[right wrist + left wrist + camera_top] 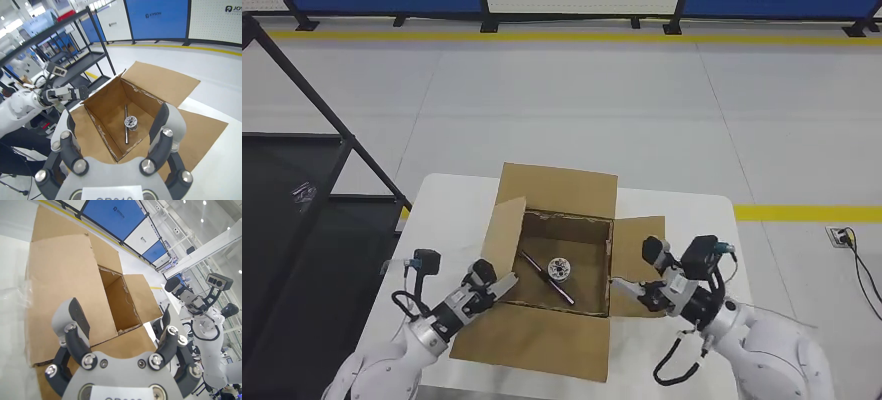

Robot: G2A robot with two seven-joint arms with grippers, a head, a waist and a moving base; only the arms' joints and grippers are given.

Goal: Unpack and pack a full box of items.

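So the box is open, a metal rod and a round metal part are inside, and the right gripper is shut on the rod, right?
No. The right gripper is open and empty; the right wrist view shows the rod lying loose on the floor of the box, beside the round metal part. The rest holds.

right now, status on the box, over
Open and empty: left gripper, right gripper, flanking box. Box open; rod, spool on its floor. Raised side flap beside left gripper.
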